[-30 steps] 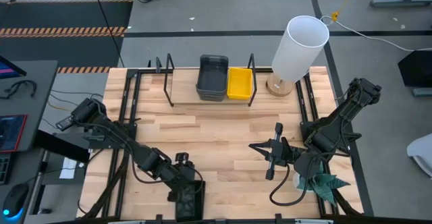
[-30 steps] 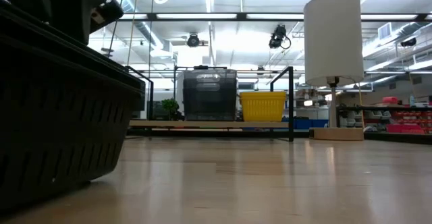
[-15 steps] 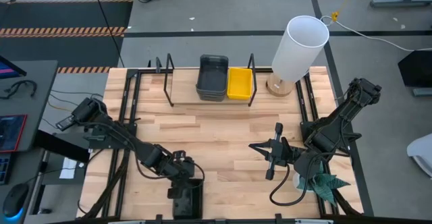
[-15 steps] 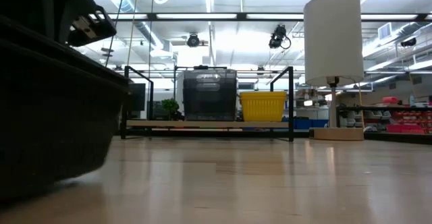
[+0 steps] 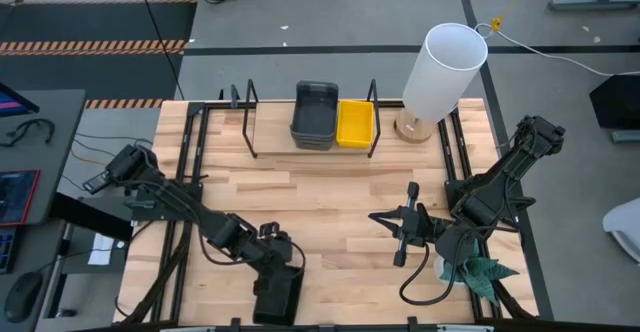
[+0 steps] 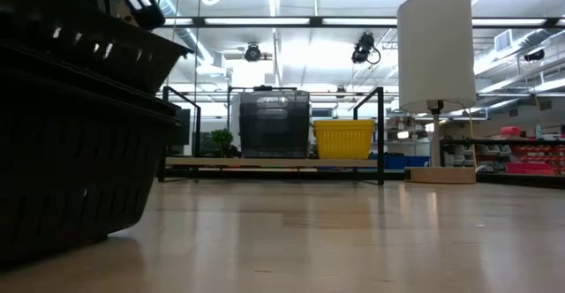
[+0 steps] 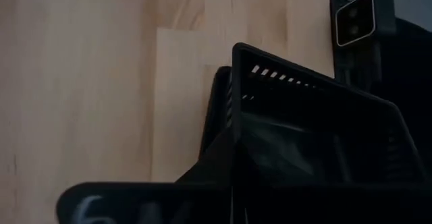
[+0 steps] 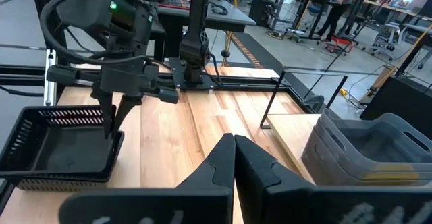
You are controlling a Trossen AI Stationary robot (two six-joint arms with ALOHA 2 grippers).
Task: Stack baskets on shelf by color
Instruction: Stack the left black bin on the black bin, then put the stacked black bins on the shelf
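Now left claw (image 8: 116,126) is clamped on wall of black perforated mesh basket (image 8: 57,146); right claw (image 5: 392,224) together.

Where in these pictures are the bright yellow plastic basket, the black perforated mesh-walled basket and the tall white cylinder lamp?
bright yellow plastic basket (image 5: 355,123): high view, its open inside.
black perforated mesh-walled basket (image 8: 57,143): right wrist view, its floor.
tall white cylinder lamp (image 6: 435,50): low view, its shade's front.
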